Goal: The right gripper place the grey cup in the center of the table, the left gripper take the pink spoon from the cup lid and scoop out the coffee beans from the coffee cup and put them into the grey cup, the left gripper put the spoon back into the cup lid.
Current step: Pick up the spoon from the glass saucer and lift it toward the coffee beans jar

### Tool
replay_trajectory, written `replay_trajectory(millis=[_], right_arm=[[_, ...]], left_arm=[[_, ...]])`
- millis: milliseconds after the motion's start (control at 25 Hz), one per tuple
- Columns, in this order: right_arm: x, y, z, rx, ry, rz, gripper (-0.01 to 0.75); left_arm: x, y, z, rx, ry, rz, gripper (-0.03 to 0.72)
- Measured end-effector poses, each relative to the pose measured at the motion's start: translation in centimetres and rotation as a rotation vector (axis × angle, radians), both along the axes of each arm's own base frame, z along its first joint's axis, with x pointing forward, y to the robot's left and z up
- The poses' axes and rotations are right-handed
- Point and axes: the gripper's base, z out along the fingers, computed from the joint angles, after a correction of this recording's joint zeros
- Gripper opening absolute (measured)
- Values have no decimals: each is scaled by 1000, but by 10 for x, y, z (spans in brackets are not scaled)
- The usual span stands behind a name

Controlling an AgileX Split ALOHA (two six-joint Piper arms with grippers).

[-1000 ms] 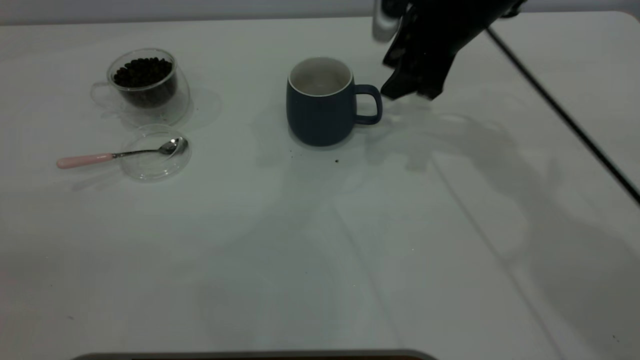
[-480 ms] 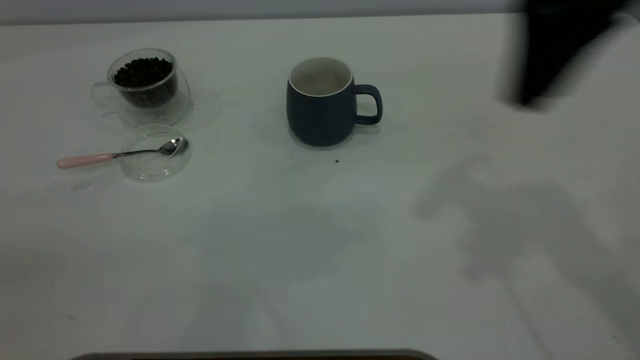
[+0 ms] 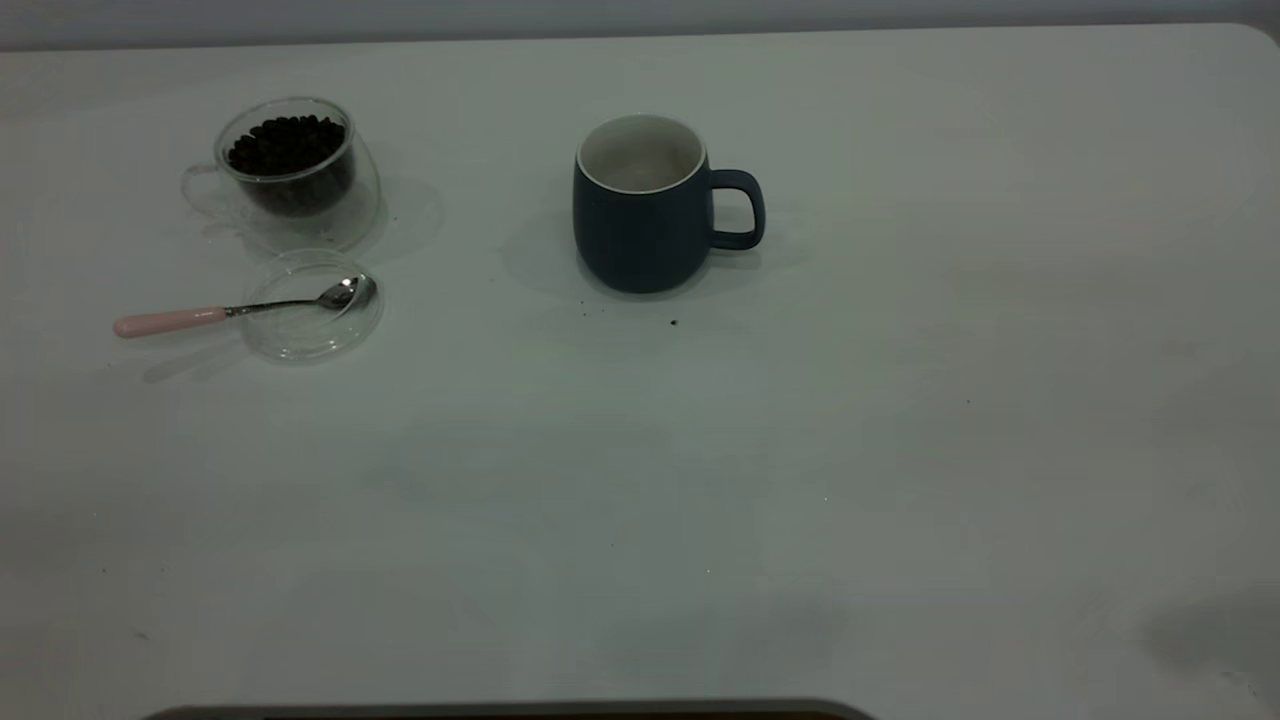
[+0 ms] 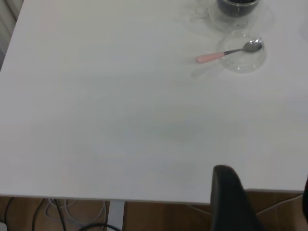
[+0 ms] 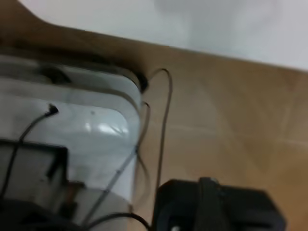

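The grey cup (image 3: 645, 205), a dark mug with a white inside, stands upright near the table's middle with its handle to the right. The glass coffee cup (image 3: 290, 165) with dark beans stands at the far left. In front of it the pink-handled spoon (image 3: 235, 310) rests with its bowl in the clear cup lid (image 3: 310, 320). Neither arm shows in the exterior view. In the left wrist view my left gripper (image 4: 264, 175) is open and empty beyond the table's edge, far from the spoon (image 4: 226, 53) and lid (image 4: 243, 60). My right gripper (image 5: 211, 202) is off the table, over the floor.
A few dark crumbs (image 3: 673, 322) lie on the white table (image 3: 900, 450) just in front of the grey cup. In the right wrist view a white device with cables (image 5: 86, 125) stands on the wooden floor beside the table's corner.
My right arm has pulled away from beside the grey cup's handle, swung right and left the exterior view. The cup stays where it stood.
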Motion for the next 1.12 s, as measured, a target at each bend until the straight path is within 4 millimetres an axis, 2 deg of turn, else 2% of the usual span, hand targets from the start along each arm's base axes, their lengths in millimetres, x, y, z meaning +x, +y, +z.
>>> replay_trajectory(millis=[240,360,880,1120], right_arm=[[-45,-18,31,35,-379,-99,507],[-63,-22,34,29,-507,-99,507],[-116,-27,43,78,-875,-103,479],[-117,-27,43,77,-886,-108,452]], left_arm=[[0,0,0,-2,0,2,422],[0,0,0,-2,0,2,422],[0,0,0,-2,0,2,422],[0,0,0,-2,0,2,422]])
